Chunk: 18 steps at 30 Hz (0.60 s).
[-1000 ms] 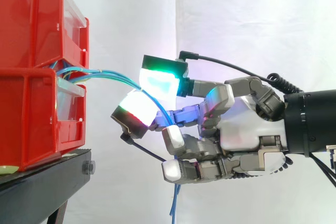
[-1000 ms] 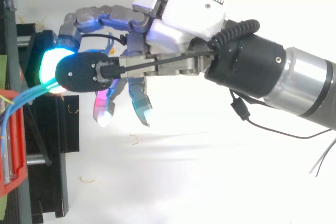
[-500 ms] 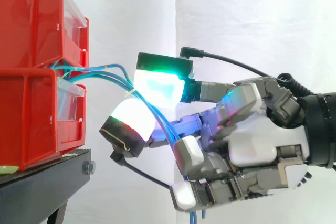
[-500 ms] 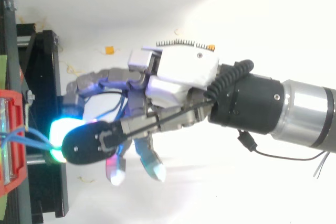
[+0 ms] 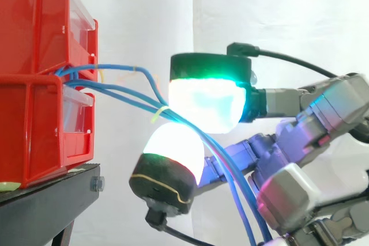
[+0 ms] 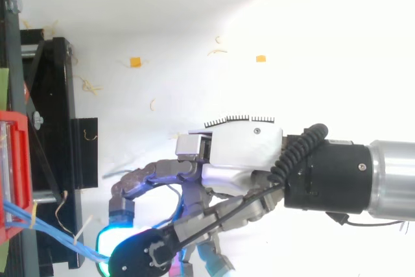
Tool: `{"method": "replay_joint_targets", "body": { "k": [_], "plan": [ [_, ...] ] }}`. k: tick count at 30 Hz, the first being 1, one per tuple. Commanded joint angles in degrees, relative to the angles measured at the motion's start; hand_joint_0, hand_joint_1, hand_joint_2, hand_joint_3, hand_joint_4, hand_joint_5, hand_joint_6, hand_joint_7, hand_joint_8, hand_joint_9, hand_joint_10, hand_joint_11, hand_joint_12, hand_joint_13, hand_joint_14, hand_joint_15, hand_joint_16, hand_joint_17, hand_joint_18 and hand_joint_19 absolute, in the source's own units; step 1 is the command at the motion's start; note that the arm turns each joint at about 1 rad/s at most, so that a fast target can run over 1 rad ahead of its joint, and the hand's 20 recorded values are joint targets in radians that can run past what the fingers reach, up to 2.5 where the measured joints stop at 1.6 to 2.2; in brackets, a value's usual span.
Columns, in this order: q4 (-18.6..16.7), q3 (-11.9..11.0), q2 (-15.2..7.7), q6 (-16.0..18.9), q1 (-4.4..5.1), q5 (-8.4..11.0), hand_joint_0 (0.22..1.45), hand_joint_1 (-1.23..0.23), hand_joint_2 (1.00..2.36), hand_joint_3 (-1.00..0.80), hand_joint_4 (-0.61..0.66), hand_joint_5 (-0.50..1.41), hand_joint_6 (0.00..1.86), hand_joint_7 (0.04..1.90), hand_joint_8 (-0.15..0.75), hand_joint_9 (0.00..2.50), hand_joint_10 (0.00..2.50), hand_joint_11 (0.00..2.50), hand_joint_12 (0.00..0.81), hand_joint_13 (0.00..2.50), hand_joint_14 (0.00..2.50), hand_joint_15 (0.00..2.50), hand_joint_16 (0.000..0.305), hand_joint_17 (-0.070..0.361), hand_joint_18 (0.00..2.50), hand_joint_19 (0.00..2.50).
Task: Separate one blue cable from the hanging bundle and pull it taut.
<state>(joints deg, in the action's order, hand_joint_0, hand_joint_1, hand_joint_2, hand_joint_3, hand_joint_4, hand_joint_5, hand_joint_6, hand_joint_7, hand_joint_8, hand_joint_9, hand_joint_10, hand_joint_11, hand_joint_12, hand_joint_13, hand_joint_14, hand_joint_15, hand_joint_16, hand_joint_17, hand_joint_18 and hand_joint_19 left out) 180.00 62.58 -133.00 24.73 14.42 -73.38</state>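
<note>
Several thin blue cables (image 5: pixel 115 93) come out between the two stacked red bins (image 5: pixel 34 56) and slant right and down. They pass between two glowing fingertip pads (image 5: pixel 204 102) of my hand (image 5: pixel 305 131), a green-white one above and a white one below, then drop past the curled fingers. One cable arcs higher than the rest before it reaches the pads. A yellowish tie (image 5: pixel 161 112) sits on the bundle just left of the pads. From above, the cables (image 6: pixel 45 225) run from the bin (image 6: pixel 13 167) to the cyan pad of the hand (image 6: pixel 243 157), which is pinched on them.
The bins rest on a black stand (image 5: pixel 52 200) whose frame (image 6: pixel 55 95) lies along the left edge from above. Small orange scraps (image 6: pixel 135 62) and pale strands litter the white floor. A white curtain hangs behind.
The hand has swung sideways toward the side camera, down the frame in the top view, drawing the blue cables out longer and straighter from the bins.
</note>
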Motion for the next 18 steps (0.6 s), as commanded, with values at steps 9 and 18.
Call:
{"method": "replay_joint_targets", "body": {
  "k": [9, 18],
  "plan": [
    [1.0, 0.0, 0.1, -1.3, -0.70, -0.19, 0.75, -0.70, 1.02, -0.15, 0.10, 0.14, 0.51, 1.27, 0.208, 1.94, 0.02, 0.46, 0.337, 1.38, 0.02, 0.52, 0.049, 0.110, 0.94, 0.55],
    [1.5, 0.0, 1.3, -3.3, -1.85, -0.19, 0.75, -0.70, 1.02, -0.15, 0.10, 0.14, 0.50, 1.27, 0.205, 1.94, 0.02, 0.46, 0.337, 1.39, 0.02, 0.53, 0.049, 0.110, 0.94, 0.54]
  ]
}}
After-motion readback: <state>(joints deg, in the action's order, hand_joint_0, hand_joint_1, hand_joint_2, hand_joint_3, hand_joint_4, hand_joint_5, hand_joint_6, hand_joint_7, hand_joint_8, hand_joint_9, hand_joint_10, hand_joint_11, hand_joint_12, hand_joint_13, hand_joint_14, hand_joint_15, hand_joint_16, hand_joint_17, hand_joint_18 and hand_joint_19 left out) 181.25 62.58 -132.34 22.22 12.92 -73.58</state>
